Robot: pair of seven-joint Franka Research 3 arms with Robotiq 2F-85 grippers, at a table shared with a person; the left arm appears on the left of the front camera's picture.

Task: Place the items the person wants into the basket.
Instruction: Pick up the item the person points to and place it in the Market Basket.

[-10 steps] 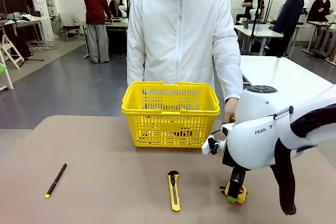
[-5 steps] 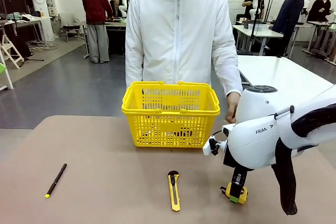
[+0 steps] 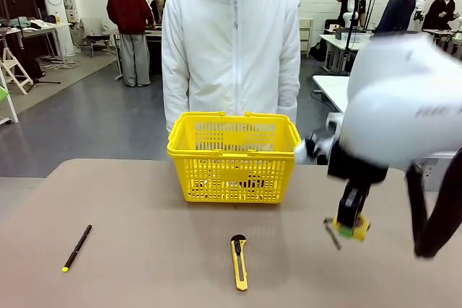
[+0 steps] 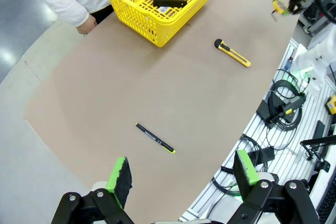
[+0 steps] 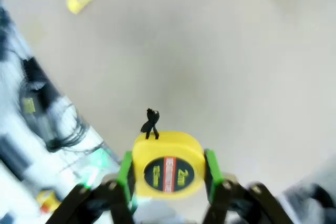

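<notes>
- Gripping the tape measure point(image 5: 167, 165) by its narrow edges, the right gripper point(image 5: 167, 174) has a green pad pressed against each side of the yellow case; the round black label with a red stripe faces the wrist camera and a short black strap sticks up from the top of the case.
- From the front, the right gripper point(image 3: 351, 227) hangs off the table surface with the tape measure point(image 3: 353, 229) at its tip, to the right of the basket and nearer the robot's side; the arm is motion-blurred.
- The basket point(image 3: 234, 151) stands on the tan table point(image 3: 144, 214) at the far middle, right in front of the person point(image 3: 231, 41) in the white hooded jacket.
- In the left wrist view the basket point(image 4: 137, 13) holds a dark object; I cannot tell what it is.
- The left gripper point(image 4: 181, 174) is high above the table's edge with its green-padded fingers spread wide and nothing between them.
- The yellow-and-black utility knife point(image 3: 238, 261) lies on the table in front of the basket, pointing roughly toward it, well apart from it.
- The thin black pen point(image 3: 77, 247) with a yellow tip lies far out on the left part of the table, away from everything else.
- A hand point(image 4: 87, 24) of the person shows at the table's far edge beside the basket in the left wrist view.
</notes>
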